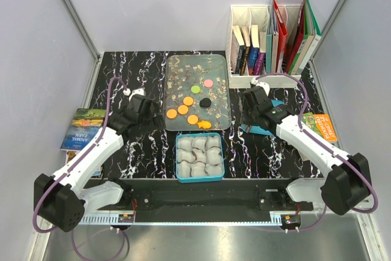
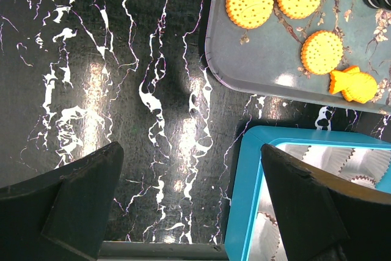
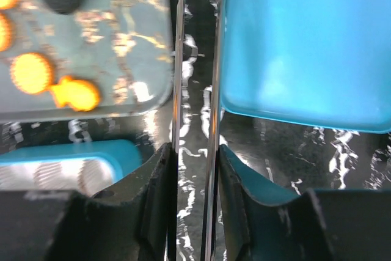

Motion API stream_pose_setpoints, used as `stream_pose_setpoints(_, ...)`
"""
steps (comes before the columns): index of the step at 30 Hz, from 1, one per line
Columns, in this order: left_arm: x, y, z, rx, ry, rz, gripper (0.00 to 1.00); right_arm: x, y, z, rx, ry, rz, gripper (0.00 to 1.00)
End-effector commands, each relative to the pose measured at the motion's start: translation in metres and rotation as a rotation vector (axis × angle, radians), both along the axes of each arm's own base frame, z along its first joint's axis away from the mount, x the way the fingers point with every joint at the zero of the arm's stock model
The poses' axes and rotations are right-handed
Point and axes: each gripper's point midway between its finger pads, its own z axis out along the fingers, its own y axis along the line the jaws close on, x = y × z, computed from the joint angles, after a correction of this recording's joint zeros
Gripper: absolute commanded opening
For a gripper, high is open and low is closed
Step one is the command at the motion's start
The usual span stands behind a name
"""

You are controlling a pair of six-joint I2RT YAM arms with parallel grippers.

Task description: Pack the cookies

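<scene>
We are seeing the small round orange, green, pink and black cookies [image 1: 182,109] lying on the grey flower-patterned tray [image 1: 177,68] mid-tabletop [image 1: 140,71], just behind the blue rectangular tin [image 1: 178,157] of grey crinkled paper cups [image 1: 198,154]. Our left gripper [image 2: 190,157] is hovering spread wide over the bare tabletop left of the tin. Our right gripper [image 3: 194,151] is pinching two thin metal strips [image 3: 178,59] beside the blue lid [image 3: 299,47].

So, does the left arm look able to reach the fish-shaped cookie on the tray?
Probably yes. The left gripper hangs open over the table beside the tray's near left corner. The fish-shaped cookie lies uncovered just inside the near edge.
</scene>
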Motion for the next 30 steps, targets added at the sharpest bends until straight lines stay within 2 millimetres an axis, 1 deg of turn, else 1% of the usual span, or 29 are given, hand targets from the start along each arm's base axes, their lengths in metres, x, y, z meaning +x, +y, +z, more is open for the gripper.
stream_pose_setpoints(1, 0.004, -0.007, 0.007, -0.033, -0.029, -0.011, 0.99, -0.002, 0.018, 0.036, 0.040, -0.069, 0.091, 0.37)
stream_pose_setpoints(2, 0.004, -0.006, 0.008, -0.034, -0.031, -0.010, 0.99, -0.003, 0.024, 0.040, 0.048, -0.073, 0.112, 0.36)
stream_pose_setpoints(5, 0.004, -0.006, 0.007, -0.034, -0.029, -0.009, 0.99, -0.002, 0.032, 0.047, 0.041, -0.089, 0.151, 0.36)
stream_pose_setpoints(7, 0.004, -0.007, 0.007, -0.034, -0.026, -0.011, 0.99, 0.000, 0.037, 0.047, 0.014, -0.091, 0.186, 0.36)
stream_pose_setpoints(9, 0.004, -0.006, 0.007, -0.033, -0.028, -0.009, 0.99, 0.002, 0.045, 0.053, 0.005, -0.111, 0.224, 0.36)
stream_pose_setpoints(10, 0.004, -0.007, 0.007, -0.033, -0.028, -0.010, 0.99, 0.005, 0.049, 0.051, -0.002, -0.110, 0.232, 0.36)
stream_pose_setpoints(11, 0.003, -0.006, 0.006, -0.033, -0.027, -0.009, 0.99, 0.008, 0.054, 0.057, 0.009, -0.124, 0.245, 0.36)
stream_pose_setpoints(12, 0.003, -0.005, 0.006, -0.031, -0.028, -0.007, 0.99, 0.010, 0.058, 0.059, 0.009, -0.130, 0.259, 0.36)
stream_pose_setpoints(13, 0.003, -0.006, 0.007, -0.031, -0.029, -0.008, 0.99, 0.011, 0.064, 0.057, 0.009, -0.122, 0.275, 0.36)
stream_pose_setpoints(14, 0.004, -0.006, 0.007, -0.032, -0.031, -0.006, 0.99, 0.014, 0.069, 0.063, 0.017, -0.136, 0.285, 0.36)
stream_pose_setpoints(15, 0.003, -0.005, 0.006, -0.029, -0.028, -0.006, 0.99, 0.015, 0.073, 0.063, 0.020, -0.134, 0.294, 0.37)
stream_pose_setpoints(16, 0.003, -0.005, 0.007, -0.029, -0.030, -0.006, 0.99, 0.017, 0.082, 0.064, 0.034, -0.134, 0.317, 0.37)
stream_pose_setpoints(18, 0.003, -0.004, 0.005, -0.027, -0.028, -0.004, 0.99, 0.019, 0.088, 0.065, 0.040, -0.135, 0.333, 0.37)
stream_pose_setpoints(19, 0.003, -0.004, 0.004, -0.025, -0.025, -0.004, 0.99, 0.020, 0.097, 0.064, 0.044, -0.133, 0.353, 0.38)
stream_pose_setpoints(23, 0.002, -0.005, 0.003, -0.021, -0.020, -0.006, 0.99, 0.021, 0.108, 0.064, 0.039, -0.133, 0.382, 0.43)
stream_pose_setpoints(26, 0.002, -0.004, 0.002, -0.017, -0.018, -0.002, 0.99, 0.021, 0.113, 0.062, 0.039, -0.129, 0.393, 0.43)
stream_pose_setpoints(30, 0.003, -0.004, 0.002, -0.017, -0.016, -0.001, 0.99, 0.019, 0.111, 0.061, 0.036, -0.130, 0.388, 0.43)
